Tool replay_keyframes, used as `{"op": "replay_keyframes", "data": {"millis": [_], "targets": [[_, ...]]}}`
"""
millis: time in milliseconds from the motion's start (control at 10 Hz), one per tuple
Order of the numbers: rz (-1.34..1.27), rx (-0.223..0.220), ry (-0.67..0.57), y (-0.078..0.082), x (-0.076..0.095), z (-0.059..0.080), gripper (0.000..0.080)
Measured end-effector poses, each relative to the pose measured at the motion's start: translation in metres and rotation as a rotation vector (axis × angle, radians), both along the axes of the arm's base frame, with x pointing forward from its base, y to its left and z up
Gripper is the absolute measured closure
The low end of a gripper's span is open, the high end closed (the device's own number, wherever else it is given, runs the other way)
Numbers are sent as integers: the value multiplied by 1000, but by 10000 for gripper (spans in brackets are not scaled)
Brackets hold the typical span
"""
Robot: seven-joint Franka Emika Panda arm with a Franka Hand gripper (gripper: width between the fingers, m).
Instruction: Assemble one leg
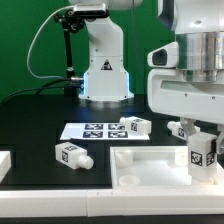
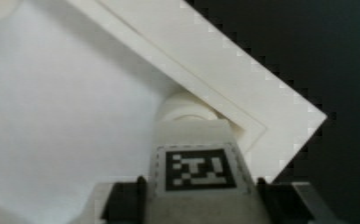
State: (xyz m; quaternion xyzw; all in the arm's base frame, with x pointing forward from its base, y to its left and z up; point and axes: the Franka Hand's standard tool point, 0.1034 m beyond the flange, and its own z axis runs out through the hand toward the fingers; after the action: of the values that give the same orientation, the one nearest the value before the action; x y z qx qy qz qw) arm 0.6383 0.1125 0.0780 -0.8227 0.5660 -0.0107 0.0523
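My gripper (image 1: 203,152) is shut on a leg (image 1: 202,150), a short white square post with a black-and-white tag. It holds the leg upright over the right part of the big white tray-like panel (image 1: 150,170). In the wrist view the leg (image 2: 196,160) sits between my two fingers (image 2: 131,200), its round peg end pointing at the panel's inner corner (image 2: 230,110). Whether the peg touches the panel I cannot tell. Another leg (image 1: 72,155) lies on the black table at the exterior view's left. Another (image 1: 134,127) lies on the marker board's right end.
The marker board (image 1: 92,131) lies flat on the table at centre. The robot's white base (image 1: 104,75) stands behind it. A further leg (image 1: 178,128) shows partly behind my gripper. A white part (image 1: 4,163) sits at the left edge.
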Motion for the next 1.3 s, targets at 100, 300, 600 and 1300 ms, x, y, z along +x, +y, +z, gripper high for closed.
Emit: {"op": "replay_keyframes", "data": {"millis": [100, 300, 600, 1300], "targets": [[-204, 36, 12, 0, 1, 0, 514], [-323, 61, 17, 1, 1, -1, 514], [-44, 18, 2, 0, 1, 0, 273], [890, -125, -64, -5, -1, 0, 150]]}}
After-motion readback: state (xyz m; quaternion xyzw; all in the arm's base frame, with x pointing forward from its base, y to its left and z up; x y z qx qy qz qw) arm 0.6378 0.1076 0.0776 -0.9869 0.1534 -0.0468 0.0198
